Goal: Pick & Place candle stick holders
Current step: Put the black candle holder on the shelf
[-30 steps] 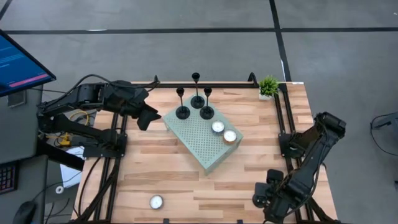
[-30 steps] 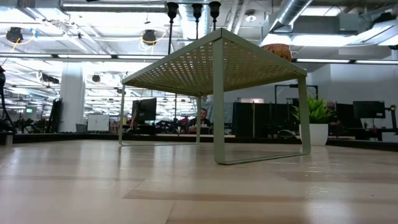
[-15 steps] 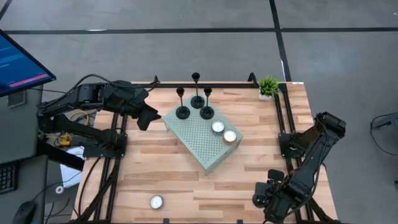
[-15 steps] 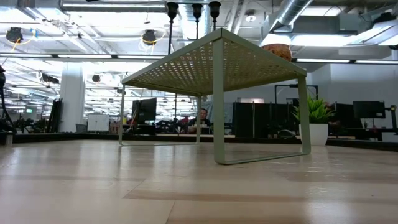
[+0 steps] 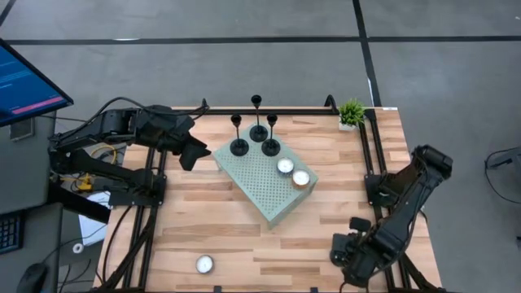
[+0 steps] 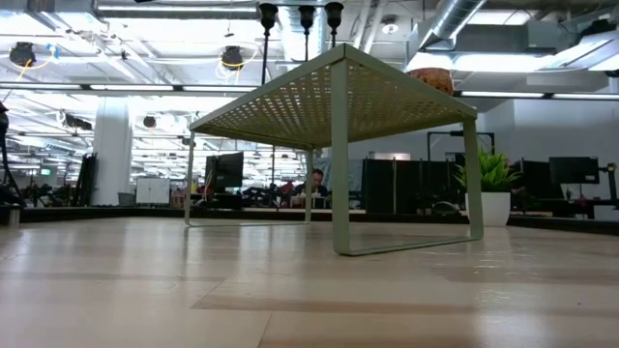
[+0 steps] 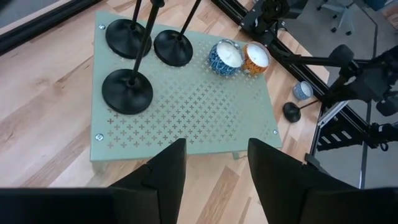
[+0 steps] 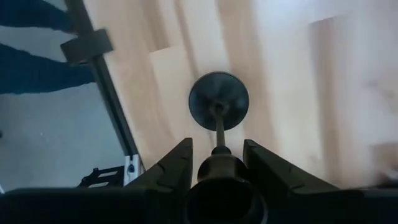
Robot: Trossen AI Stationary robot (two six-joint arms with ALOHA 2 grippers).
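Note:
Three black candle stick holders (image 5: 258,133) stand on their disc bases at the far end of the green perforated stand (image 5: 264,191), also seen in the left wrist view (image 7: 127,90). Another candle stick holder (image 8: 218,110) is at the table's near right corner, under my right gripper (image 8: 217,152), which is shut on it (image 5: 350,254). My left gripper (image 7: 214,171) hovers open at the stand's left (image 5: 191,150), with nothing between its fingers. My right gripper pinches the top of the holder's stem, at its small cup (image 8: 217,163), between its two fingers. The fingers point down, from above. The holder is upright below them, its disc base (image 8: 218,110) at the table boards; whether the base rests there or is lifted, I cannot tell.
Two tealights (image 5: 285,166) (image 5: 301,178) sit on the stand's right side, and another (image 5: 203,263) lies on the table near its front edge. A small potted plant (image 5: 352,112) is at the far right corner. The black frame rail (image 8: 106,87) runs close to the held holder.

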